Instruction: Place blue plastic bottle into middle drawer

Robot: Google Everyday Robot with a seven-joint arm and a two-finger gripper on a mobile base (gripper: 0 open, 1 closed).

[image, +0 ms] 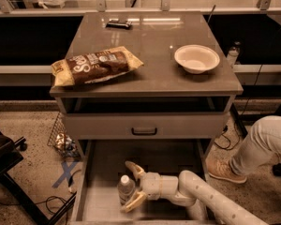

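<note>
Inside the middle drawer (103, 172), spread claw (129, 186) partly hides upright blue plastic bottle (125, 189).

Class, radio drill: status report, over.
Gripper inside middle drawer, fingers open either side of blue plastic bottle. Bottle upright on drawer floor. Chip bag, bowl on tabletop above.

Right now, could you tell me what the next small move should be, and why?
Probably draw the gripper straight back, away from the blue plastic bottle. The bottle stands upright on the floor of the middle drawer, and the jaws are spread on either side of it, so it looks released.
</note>
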